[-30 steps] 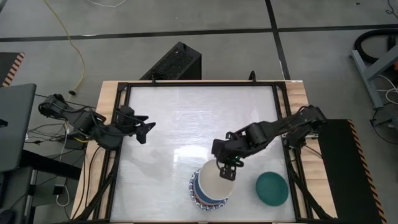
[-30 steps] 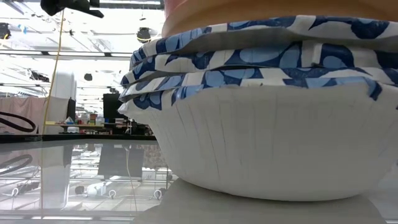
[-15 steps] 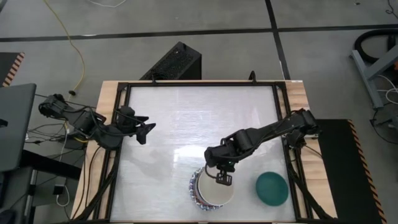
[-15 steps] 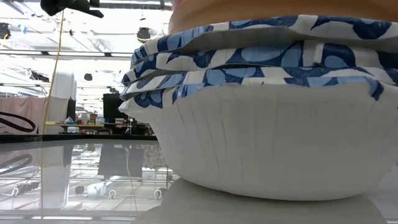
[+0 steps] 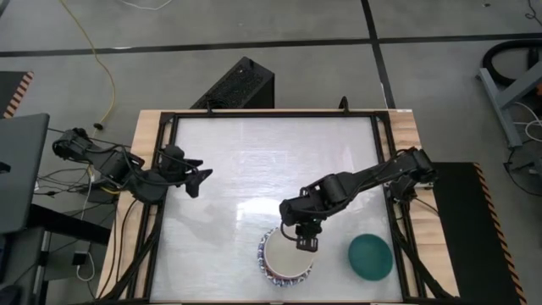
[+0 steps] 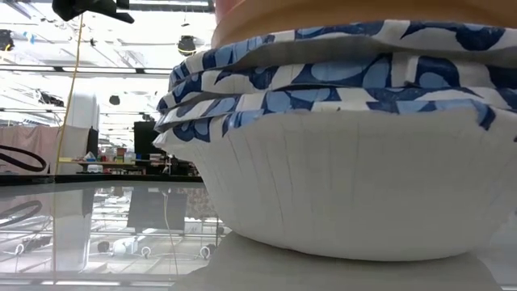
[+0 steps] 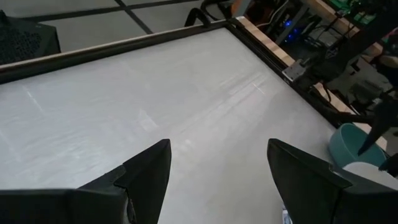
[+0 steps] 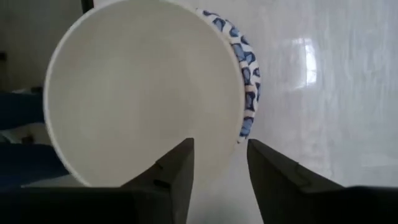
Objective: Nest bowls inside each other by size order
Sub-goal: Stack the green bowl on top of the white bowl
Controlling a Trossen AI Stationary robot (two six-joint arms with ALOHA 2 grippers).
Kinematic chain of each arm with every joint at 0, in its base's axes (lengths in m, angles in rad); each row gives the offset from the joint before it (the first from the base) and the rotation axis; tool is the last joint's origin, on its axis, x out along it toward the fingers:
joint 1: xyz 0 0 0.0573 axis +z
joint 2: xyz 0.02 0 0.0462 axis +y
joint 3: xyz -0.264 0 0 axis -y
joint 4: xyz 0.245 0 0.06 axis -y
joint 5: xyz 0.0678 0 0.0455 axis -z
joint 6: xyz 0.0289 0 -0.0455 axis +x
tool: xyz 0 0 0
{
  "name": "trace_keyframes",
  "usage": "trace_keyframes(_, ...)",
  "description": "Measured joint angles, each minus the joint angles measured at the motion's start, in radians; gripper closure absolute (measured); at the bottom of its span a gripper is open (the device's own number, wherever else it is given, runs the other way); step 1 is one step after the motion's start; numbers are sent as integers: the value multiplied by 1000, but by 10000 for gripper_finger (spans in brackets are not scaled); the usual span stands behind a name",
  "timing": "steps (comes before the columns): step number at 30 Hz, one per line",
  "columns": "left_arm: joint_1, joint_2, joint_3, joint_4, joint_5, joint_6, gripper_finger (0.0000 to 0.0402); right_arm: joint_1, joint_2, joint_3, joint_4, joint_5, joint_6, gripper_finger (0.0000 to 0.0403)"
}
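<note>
Cream bowl (image 5: 286,258) sits atop blue-rimmed stack (image 6: 339,145), right hand (image 5: 304,243) open just above, teal bowl (image 5: 370,257) apart

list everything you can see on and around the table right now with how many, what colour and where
Stack of nested round bowls: one stack, cream bowl on top, white bowls with blue patterned rims below, near edge of the table, centre-right.
Teal round bowl: one, teal, alone on the table, right of the stack.
White table top: one, white, black-framed.
Black box: one, black, on the floor beyond the table.
Left gripper: one, dark, open, over the table's left edge.
Right gripper: one, dark, open, above the stack's rim.
</note>
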Motion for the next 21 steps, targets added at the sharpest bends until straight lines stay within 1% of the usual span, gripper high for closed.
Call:
trace_keyframes(3, 0, 0, 0, 0, 8, 0, 146, -2, -29, 42, -41, 10, -10, 227)
trace_keyframes(7, 0, 0, 0, 0, 9, 0, 146, 5, -102, 71, -61, 91, -12, 231)
trace_keyframes(8, 0, 0, 0, 0, 9, 1, 146, 14, -122, 70, -52, 109, -27, 234)
trace_keyframes(10, 0, 0, 0, 0, 8, 5, 146, 39, -154, 55, 11, 117, -115, 242)
trace_keyframes(12, 0, 0, 0, -1, 8, 9, 146, 69, -185, 19, 80, 115, -196, 251)
trace_keyframes(14, 0, 1, 0, -3, 8, 11, 146, 88, -206, -27, 143, 109, -238, 260)
trace_keyframes(16, 0, 1, 0, -7, 8, 11, 146, 89, -216, -87, 190, 92, -246, 268)
trace_keyframes(21, 0, 5, 0, -14, 9, 11, 146, 56, -218, -251, 287, -21, -191, 283)
